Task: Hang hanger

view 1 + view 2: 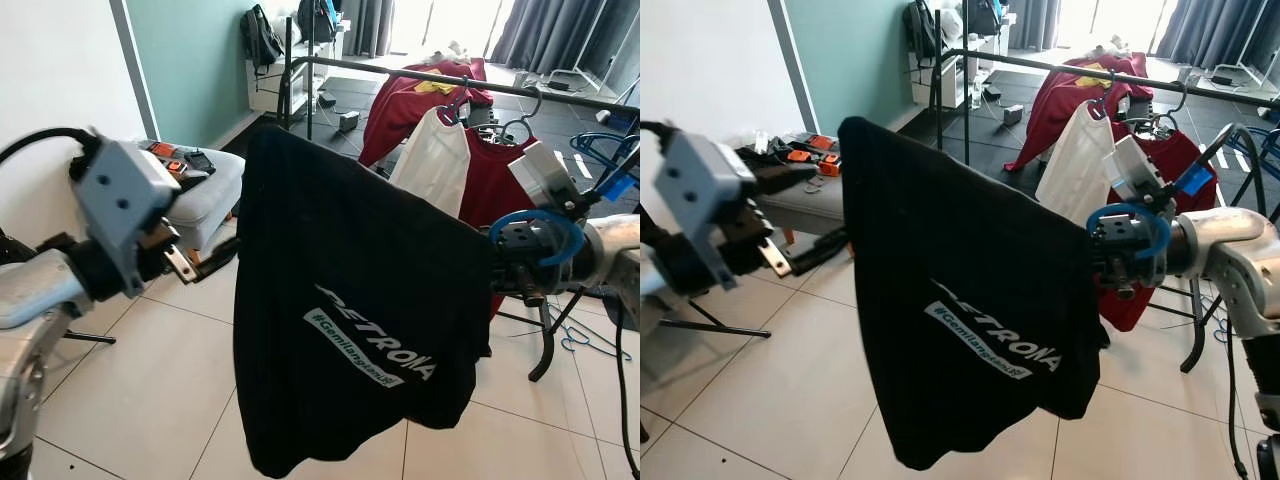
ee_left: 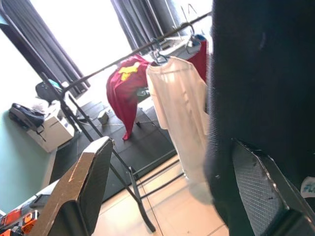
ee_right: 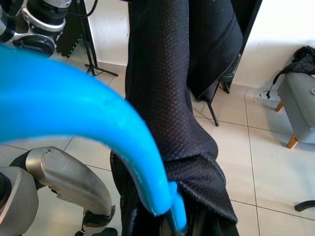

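Blue hanger: carries the black T-shirt, clamped in the right gripper.
Left gripper: spread, beside the shirt.
Clothes rail: well apart; hanging not yet done.

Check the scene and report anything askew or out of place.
The black T-shirt hangs lopsided on its blue hanger, slanting between the two grippers. A loose blue hanger lies on the tile floor beneath the clothes rack.
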Controlling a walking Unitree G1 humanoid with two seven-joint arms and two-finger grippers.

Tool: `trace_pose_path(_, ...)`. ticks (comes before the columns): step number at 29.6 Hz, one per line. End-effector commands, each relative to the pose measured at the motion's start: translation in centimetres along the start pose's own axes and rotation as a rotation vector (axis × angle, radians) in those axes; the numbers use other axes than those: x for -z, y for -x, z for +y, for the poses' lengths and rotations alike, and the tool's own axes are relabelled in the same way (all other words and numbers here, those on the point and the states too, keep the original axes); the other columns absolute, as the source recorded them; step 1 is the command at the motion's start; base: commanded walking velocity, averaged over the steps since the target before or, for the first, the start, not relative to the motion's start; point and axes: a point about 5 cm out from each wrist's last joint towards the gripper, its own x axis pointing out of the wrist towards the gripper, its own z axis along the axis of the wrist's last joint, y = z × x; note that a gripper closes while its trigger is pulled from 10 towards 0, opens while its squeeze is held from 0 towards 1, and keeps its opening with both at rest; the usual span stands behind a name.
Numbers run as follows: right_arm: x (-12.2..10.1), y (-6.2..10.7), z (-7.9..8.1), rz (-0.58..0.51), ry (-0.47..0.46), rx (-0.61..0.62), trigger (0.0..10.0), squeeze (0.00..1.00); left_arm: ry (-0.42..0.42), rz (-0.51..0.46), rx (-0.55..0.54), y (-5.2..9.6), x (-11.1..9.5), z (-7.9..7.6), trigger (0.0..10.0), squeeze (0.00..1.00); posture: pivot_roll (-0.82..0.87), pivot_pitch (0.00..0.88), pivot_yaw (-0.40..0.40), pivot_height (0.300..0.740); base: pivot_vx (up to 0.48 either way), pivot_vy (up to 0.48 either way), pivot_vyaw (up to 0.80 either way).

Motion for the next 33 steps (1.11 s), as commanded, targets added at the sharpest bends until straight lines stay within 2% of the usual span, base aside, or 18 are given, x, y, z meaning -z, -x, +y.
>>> trace_pose_path(1,-0.5,0.7,0.1,-0.006,0.036,0.014,10.0,0.0,-0.004,-0.008,-0.009,0.4,-0.4,0.5,10.0,0.0,0.0,0.0,-0.032,0.74,0.0,0.0,0.0)
trace_pose_path(5,-0.5,0.7,0.3,-0.008,0.038,0.008,10.0,0.0,0.038,-0.056,0.007,0.6,-0.8,0.3,10.0,0.0,0.0,0.0,-0.031,0.74,0.0,0.0,0.0)
trace_pose_path(6,-0.6,0.6,0.4,-0.014,0.039,-0.001,10.0,0.0,0.066,-0.081,0.044,0.5,-0.9,-0.3,10.0,0.0,-0.01,0.0,-0.031,0.74,0.0,0.0,0.0)
trace_pose_path(8,-0.6,0.6,0.4,-0.014,0.039,-0.001,10.0,0.0,0.066,-0.081,0.044,0.5,-0.9,-0.3,10.0,0.0,-0.01,0.0,-0.031,0.74,0.0,0.0,0.0)
trace_pose_path(10,-0.6,0.4,0.5,-0.024,0.036,-0.012,10.0,0.0,0.136,-0.142,0.136,-0.3,-1.1,-2.1,10.0,0.0,-0.01,0.0,-0.032,0.74,0.0,0.0,0.0)
trace_pose_path(13,-0.6,0.4,0.5,-0.024,0.036,-0.012,10.0,0.0,0.136,-0.142,0.136,-0.3,-1.1,-2.1,10.0,0.0,-0.01,0.0,-0.032,0.74,0.0,0.0,0.0)
trace_pose_path(14,-0.5,0.2,0.5,-0.028,0.033,-0.018,10.0,0.0,0.173,-0.169,0.182,-0.8,-1.1,-3.2,10.0,0.0,0.0,0.0,-0.035,0.74,0.0,0.0,0.0)
trace_pose_path(15,-0.5,0.2,0.5,-0.028,0.033,-0.018,10.0,0.0,0.173,-0.169,0.182,-0.8,-1.1,-3.2,10.0,0.0,0.0,0.0,-0.035,0.74,0.0,0.0,0.0)
trace_pose_path(16,-0.5,0.0,0.5,-0.03,0.032,-0.024,10.0,0.0,0.207,-0.187,0.221,-1.2,-1.2,-4.0,10.0,0.0,0.0,0.0,-0.035,0.74,0.0,0.0,0.0)
trace_pose_path(18,-0.5,0.0,0.5,-0.03,0.032,-0.024,10.0,0.0,0.207,-0.187,0.221,-1.2,-1.2,-4.0,10.0,0.0,0.0,0.0,-0.035,0.74,0.0,0.0,0.0)
trace_pose_path(19,-0.6,0.0,0.5,-0.032,0.033,-0.028,10.0,0.0,0.238,-0.195,0.26,-1.1,-1.1,-4.6,10.0,0.0,0.0,0.0,-0.035,0.74,0.0,0.0,0.0)
trace_pose_path(21,-0.7,0.0,0.5,-0.035,0.037,-0.032,10.0,0.0,0.3,-0.218,0.306,-0.4,-1.1,-4.6,10.0,0.0,0.0,0.0,-0.033,0.74,0.0,0.0,0.0)
trace_pose_path(24,-0.8,0.0,0.5,-0.034,0.04,-0.035,10.0,0.0,0.332,-0.237,0.327,0.2,-1.1,-4.4,10.0,0.0,0.0,0.0,-0.033,0.74,0.0,0.0,0.0)
trace_pose_path(31,-0.8,0.0,0.6,-0.033,0.042,-0.034,10.0,0.0,0.354,-0.251,0.316,0.6,-1.1,-3.9,10.0,0.0,0.0,0.0,-0.033,0.74,0.0,0.0,0.0)
trace_pose_path(32,-0.8,0.0,0.6,-0.033,0.042,-0.033,10.0,0.0,0.355,-0.25,0.301,0.6,-1.0,-3.8,6.5,0.0,-0.01,0.0,-0.032,0.74,0.0,0.0,0.0)
trace_pose_path(33,-0.8,0.0,0.6,-0.033,0.042,-0.033,10.0,0.0,0.355,-0.25,0.301,0.6,-1.0,-3.8,6.5,0.0,-0.01,0.0,-0.032,0.74,0.0,0.0,0.0)
